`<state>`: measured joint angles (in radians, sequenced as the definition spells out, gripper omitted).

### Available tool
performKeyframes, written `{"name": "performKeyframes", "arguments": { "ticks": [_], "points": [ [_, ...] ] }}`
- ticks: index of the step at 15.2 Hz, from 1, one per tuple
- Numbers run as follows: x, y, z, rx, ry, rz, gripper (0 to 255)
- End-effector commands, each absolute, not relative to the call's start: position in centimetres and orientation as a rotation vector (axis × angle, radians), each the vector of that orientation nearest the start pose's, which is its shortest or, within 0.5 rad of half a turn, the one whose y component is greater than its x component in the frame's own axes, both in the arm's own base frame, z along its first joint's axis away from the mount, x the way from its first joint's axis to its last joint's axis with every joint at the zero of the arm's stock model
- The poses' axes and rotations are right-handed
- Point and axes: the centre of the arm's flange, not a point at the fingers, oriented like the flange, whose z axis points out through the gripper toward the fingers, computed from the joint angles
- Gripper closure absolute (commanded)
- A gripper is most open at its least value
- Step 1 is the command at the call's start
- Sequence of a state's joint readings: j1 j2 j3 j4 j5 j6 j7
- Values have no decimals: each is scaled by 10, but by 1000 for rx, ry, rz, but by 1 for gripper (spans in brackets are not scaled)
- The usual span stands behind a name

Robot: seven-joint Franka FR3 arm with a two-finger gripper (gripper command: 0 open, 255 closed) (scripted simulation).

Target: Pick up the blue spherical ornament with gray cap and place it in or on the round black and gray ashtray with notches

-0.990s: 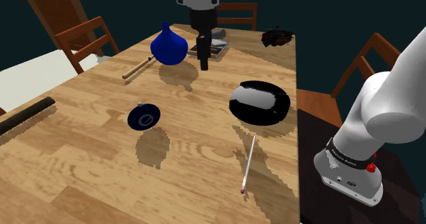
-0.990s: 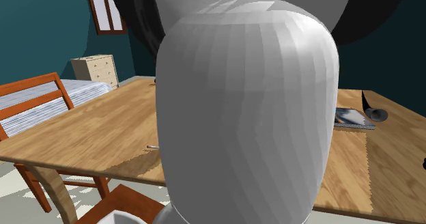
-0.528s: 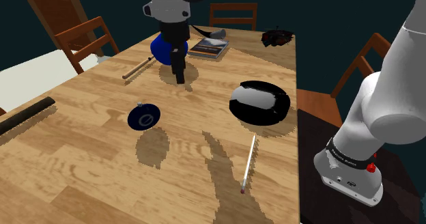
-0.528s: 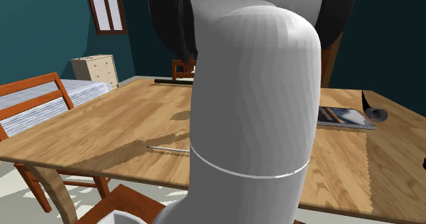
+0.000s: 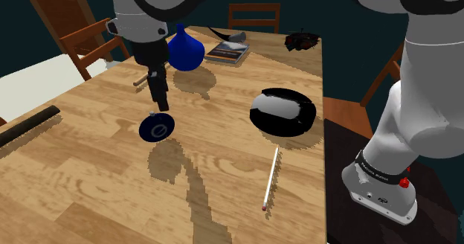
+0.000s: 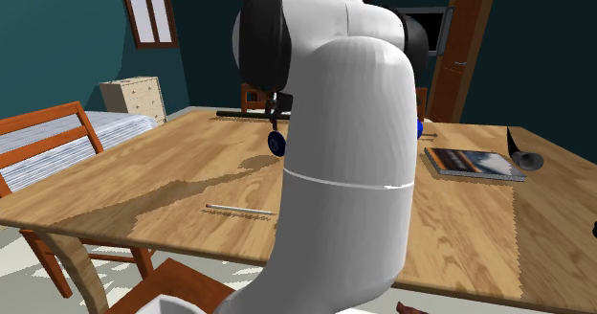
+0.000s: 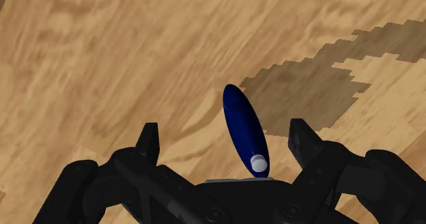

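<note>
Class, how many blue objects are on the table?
2: the ornament below the gripper, and the vase farther back, next to the book. The arm may hide others.

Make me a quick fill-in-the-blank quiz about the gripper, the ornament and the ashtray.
1. The fingers of the gripper stand ____, either side of the ornament, not touching it.
2. The ornament's body is dark ____.
3. In the shoulder view, the ashtray lies to the ornament's ____.
Missing words: open; blue; right.
</note>
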<state>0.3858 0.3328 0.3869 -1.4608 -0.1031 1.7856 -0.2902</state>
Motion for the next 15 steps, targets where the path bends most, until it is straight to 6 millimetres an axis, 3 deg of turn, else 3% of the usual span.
{"name": "performKeyframes", "arguments": {
  "ticks": [1, 4, 11, 15],
  "points": [
    [499, 453, 499, -2644, -1643, -22, 0],
    [496, 489, 493, -2585, -1729, -31, 0],
    [496, 490, 456, -2585, -1729, -31, 0],
    [496, 490, 453, -2585, -1729, -31, 0]
  ]
}}
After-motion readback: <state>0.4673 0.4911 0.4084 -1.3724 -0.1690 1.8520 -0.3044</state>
